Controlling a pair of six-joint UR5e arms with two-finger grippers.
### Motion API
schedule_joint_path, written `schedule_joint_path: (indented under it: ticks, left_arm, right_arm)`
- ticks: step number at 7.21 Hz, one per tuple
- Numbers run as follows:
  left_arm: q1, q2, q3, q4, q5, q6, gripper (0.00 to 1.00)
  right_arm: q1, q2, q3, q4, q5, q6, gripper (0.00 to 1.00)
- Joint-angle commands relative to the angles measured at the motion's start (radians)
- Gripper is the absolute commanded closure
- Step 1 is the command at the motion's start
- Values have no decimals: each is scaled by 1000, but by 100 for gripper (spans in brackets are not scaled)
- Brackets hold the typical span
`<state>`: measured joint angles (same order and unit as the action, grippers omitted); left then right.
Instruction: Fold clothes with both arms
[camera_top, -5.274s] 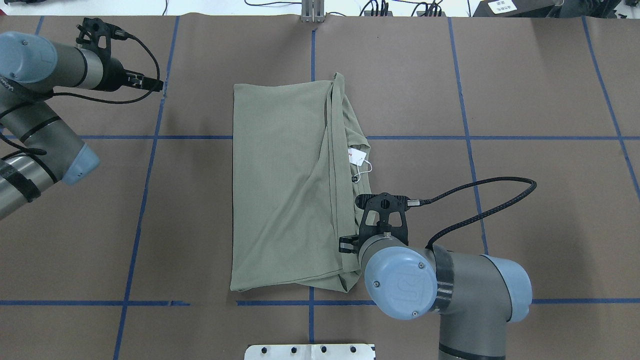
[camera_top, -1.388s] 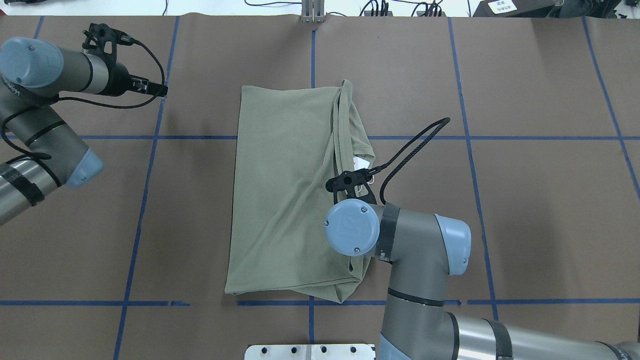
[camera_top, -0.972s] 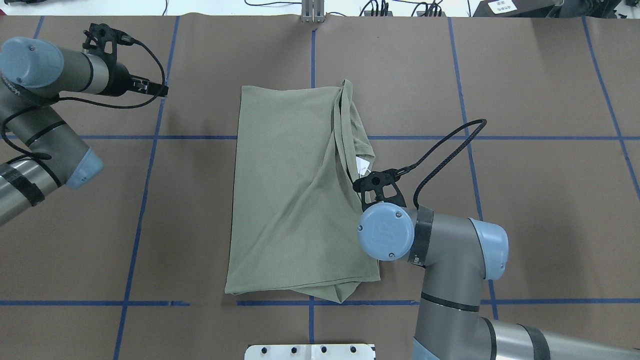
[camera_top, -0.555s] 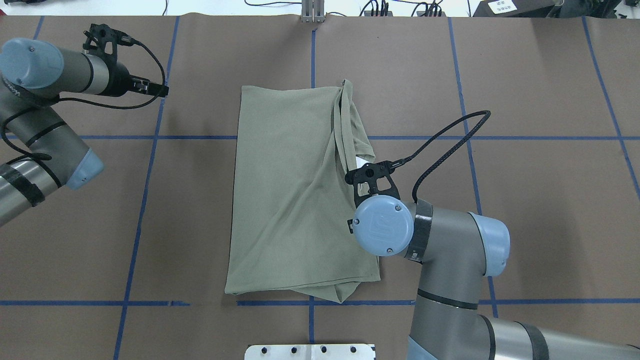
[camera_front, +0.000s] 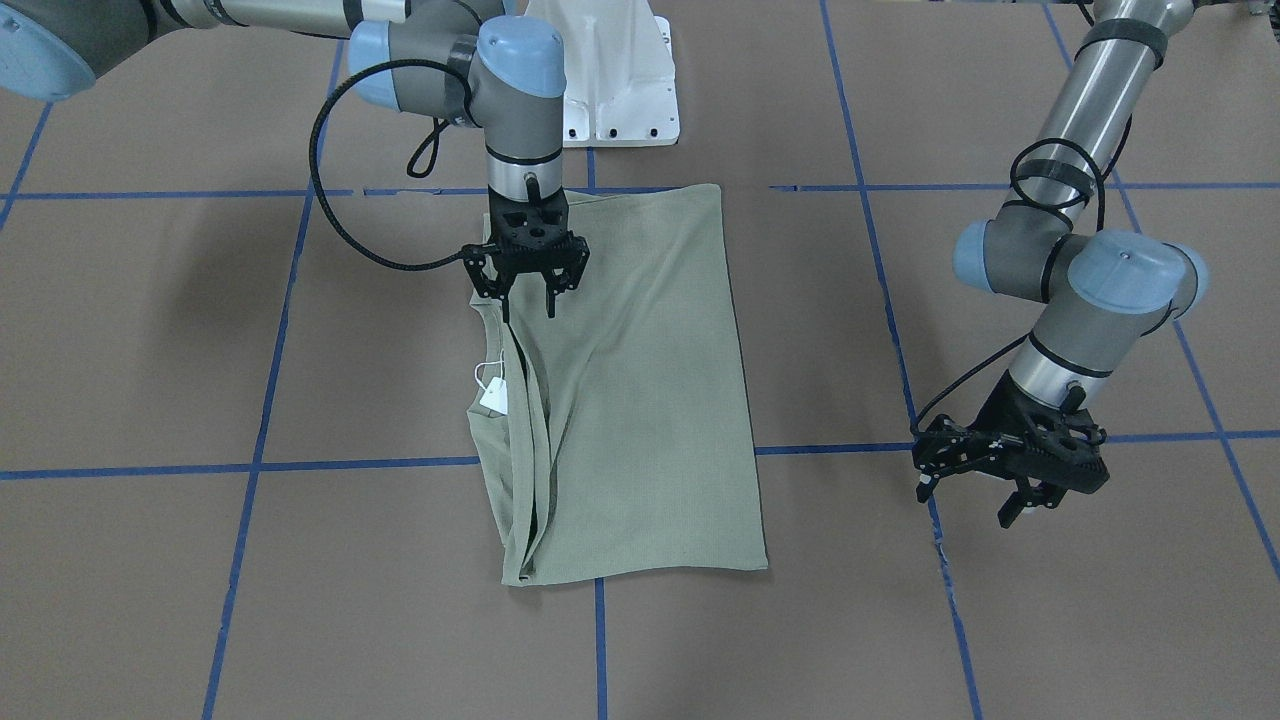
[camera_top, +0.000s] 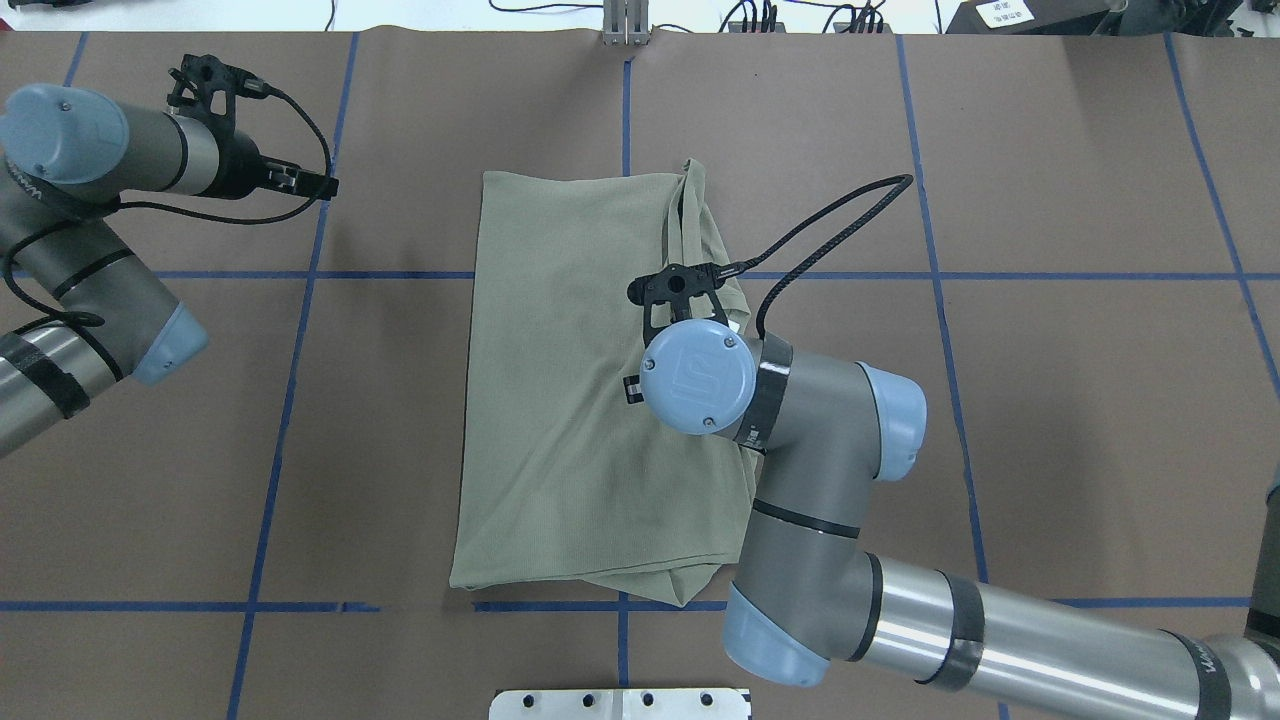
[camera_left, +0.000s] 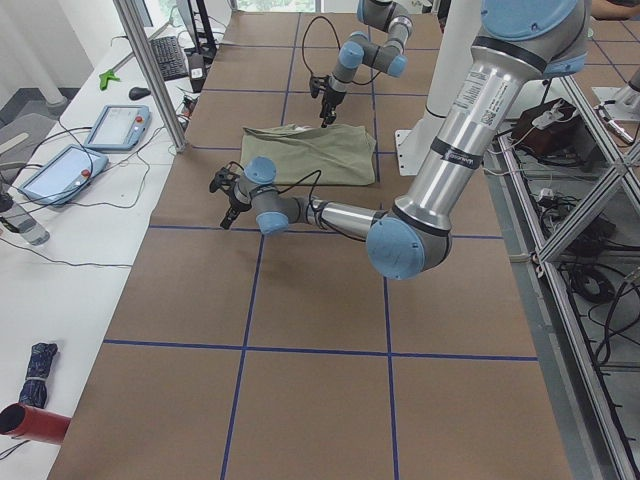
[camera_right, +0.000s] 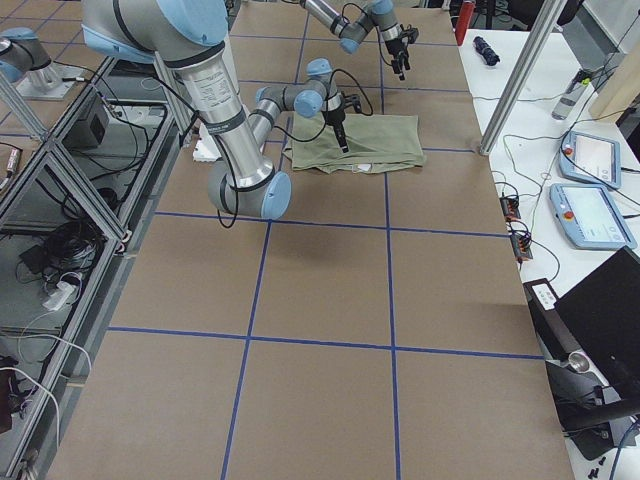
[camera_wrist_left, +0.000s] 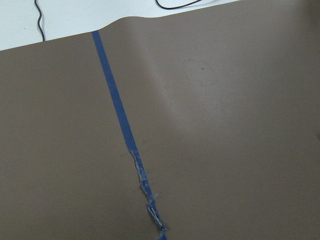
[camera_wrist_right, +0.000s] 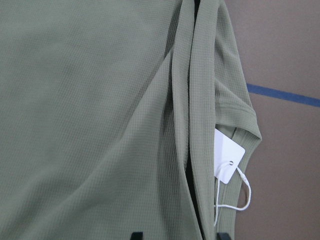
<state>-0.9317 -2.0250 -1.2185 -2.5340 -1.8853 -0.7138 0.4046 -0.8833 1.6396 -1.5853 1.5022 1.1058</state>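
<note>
The sage-green shirt (camera_top: 570, 400) lies folded in a long rectangle at the table's middle, also in the front view (camera_front: 640, 400). Its layered edge and collar are on the robot's right side, with the white hang tag (camera_front: 493, 396) sticking out, close up in the right wrist view (camera_wrist_right: 229, 159). My right gripper (camera_front: 528, 303) points down, open and empty, over that layered edge near the collar. Overhead, the right wrist (camera_top: 697, 378) hides it. My left gripper (camera_front: 968, 500) is open and empty, low over bare paper well off the shirt's left side (camera_top: 325, 185).
Brown paper with blue tape lines (camera_wrist_left: 120, 120) covers the table. The white base pedestal (camera_front: 610, 80) stands at the robot's edge. The right wrist cable (camera_top: 830, 215) loops over the paper beside the shirt. Tablets (camera_left: 120, 125) lie on a side table.
My right arm has swung from the shirt's near right edge to the left and away, over the collar edge. The shirt shifted slightly early on. The left arm has barely moved.
</note>
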Motion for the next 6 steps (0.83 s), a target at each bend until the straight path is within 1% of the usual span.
schedule_joint_path:
  ticks: [1, 3, 4, 5, 6]
  left_arm:
    - [4, 0, 1, 0, 0, -1, 0]
    - [4, 0, 1, 0, 0, 1, 0]
    - [4, 0, 1, 0, 0, 1, 0]
    - [4, 0, 1, 0, 0, 1, 0]
    - [4, 0, 1, 0, 0, 1, 0]
  right_arm:
    - [17, 10, -66, 36, 7, -11, 42]
    - [17, -2, -72, 25, 18, -18, 42]
    - [23, -5, -75, -2, 20, -18, 54]
    - [31, -5, -73, -53, 21, -20, 60]
    - [48, -8, -70, -83, 21, -27, 63]
